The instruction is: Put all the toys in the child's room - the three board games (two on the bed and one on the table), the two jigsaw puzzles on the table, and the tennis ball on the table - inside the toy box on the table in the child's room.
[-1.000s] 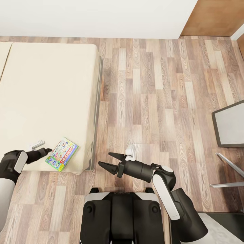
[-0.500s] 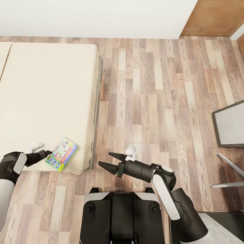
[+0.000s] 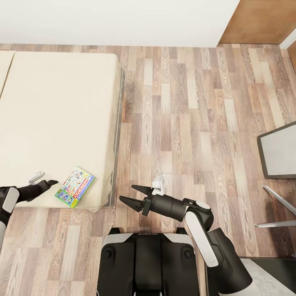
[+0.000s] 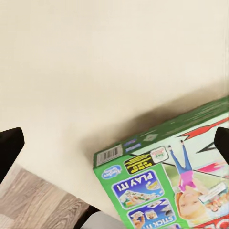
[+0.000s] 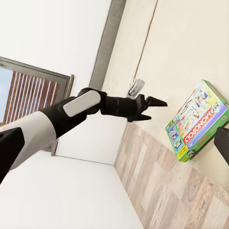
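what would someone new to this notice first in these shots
Probably the bright green Monopoly board game, the only colourful thing on the plain beige bed, lying near the mattress corner closest to the robot. Just beside it is the left gripper, open and apart from the box. The right gripper hangs open over the wooden floor in front of the robot's base.

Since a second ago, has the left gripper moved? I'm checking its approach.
Yes. The left gripper has drawn back, away from the Monopoly box on the bed.
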{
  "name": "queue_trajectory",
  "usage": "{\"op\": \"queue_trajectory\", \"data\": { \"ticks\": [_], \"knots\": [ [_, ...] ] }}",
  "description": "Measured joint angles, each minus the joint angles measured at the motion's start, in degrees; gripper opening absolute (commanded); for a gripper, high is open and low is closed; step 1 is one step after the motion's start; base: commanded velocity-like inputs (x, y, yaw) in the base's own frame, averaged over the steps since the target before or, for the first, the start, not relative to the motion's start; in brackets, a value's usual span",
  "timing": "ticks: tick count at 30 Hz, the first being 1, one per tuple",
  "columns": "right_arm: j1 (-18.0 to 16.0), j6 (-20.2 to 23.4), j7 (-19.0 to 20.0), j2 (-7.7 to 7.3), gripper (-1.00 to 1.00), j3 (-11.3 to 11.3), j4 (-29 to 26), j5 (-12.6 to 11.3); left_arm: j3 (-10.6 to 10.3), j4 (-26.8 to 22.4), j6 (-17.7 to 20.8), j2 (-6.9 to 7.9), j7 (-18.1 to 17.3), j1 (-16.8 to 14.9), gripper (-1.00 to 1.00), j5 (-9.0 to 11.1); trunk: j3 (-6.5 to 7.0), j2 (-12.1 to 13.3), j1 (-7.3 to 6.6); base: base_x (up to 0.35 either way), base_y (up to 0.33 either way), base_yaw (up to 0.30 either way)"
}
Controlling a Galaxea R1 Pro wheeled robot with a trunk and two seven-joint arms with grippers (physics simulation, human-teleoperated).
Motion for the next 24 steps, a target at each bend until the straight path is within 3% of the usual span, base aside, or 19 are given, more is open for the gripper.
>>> {"op": "queue_trajectory", "data": {
  "ticks": [6, 13, 24],
  "knots": [
    [0.00, 0.00, 0.00, 0.00, 1.00, 0.00, 0.00, 0.00, 1.47, 3.06, 0.50, 2.11, -7.86, 0.05, 1.00, -0.04, 0.00, 0.00, 0.00, 0.000, 0.000, 0.000],
    [0.00, 0.00, 0.00, 0.00, 1.00, 0.00, 0.00, 0.00, 5.27, 5.25, 0.50, 3.37, -11.33, 0.06, 1.00, -0.02, 0.00, 0.00, 0.00, 0.000, 0.000, 0.000],
    [0.00, 0.00, 0.00, 0.00, 1.00, 0.00, 0.00, 0.00, 6.83, 10.02, 0.23, 3.89, -14.75, 0.07, 1.00, 0.03, 0.00, 0.00, 0.00, 0.000, 0.000, 0.000]
  ]
}}
